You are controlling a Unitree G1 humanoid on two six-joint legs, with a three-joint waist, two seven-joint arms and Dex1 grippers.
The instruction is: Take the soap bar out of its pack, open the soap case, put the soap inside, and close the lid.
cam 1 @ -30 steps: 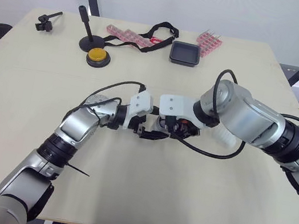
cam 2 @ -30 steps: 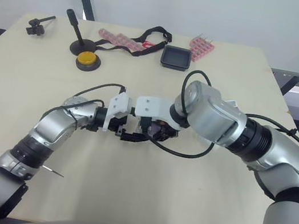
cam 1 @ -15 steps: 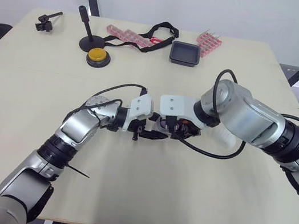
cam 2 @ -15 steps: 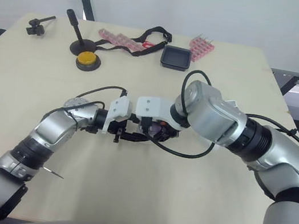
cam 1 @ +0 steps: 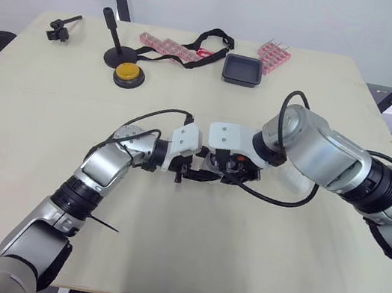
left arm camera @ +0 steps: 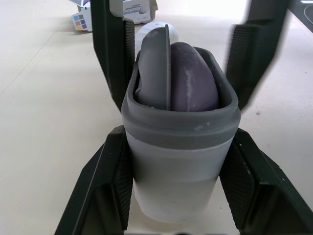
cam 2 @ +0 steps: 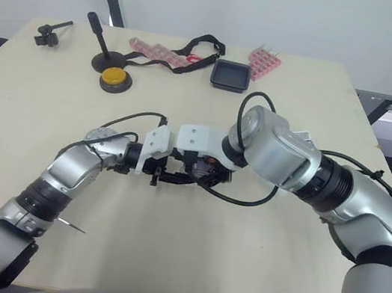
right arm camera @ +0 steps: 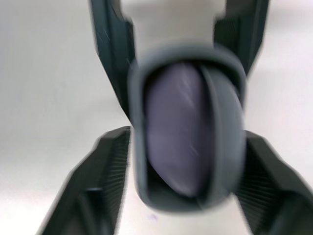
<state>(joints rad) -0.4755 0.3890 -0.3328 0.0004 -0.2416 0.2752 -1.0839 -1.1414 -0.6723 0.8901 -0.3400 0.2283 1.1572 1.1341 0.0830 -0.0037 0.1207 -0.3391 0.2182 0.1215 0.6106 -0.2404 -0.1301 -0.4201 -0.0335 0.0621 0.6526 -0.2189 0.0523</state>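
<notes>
Both arms meet over the middle of the table [cam 1: 237, 260], well on the robot's side of the black tray [cam 1: 242, 70] and a bit to its left. That's where the case [left arm camera: 176, 122] is, lifted between the two grippers.

The left gripper [left arm camera: 178, 147] is clamped on the case's pale lower half, with a finger [left arm camera: 110, 186] pressed on each side. The grey-rimmed mouth points away from it, toward the right gripper [right arm camera: 187, 137].

The purple soap [left arm camera: 193, 78] sits inside the case with its rounded end poking out past the rim. A flat grey panel [left arm camera: 155, 68] is wedged in next to it. Can't tell if that's the lid or some insert.

The right gripper's fingers [left arm camera: 113, 54] are spread apart and straddle the mouth end, one on each side. From the left wrist view there's a sliver of gap on at least one side, so it doesn't look like it's squeezing anything.

Other stuff around the tray:
- pink pack [cam 1: 274, 56] just to its right
- black strap [cam 1: 210, 43] and a pink strip [cam 1: 169, 46] just to its left
- yellow button [cam 1: 129, 72] and a black stand [cam 1: 115, 45] further left
- small black clamp [cam 1: 61, 28] way off left, by the far corner
</notes>
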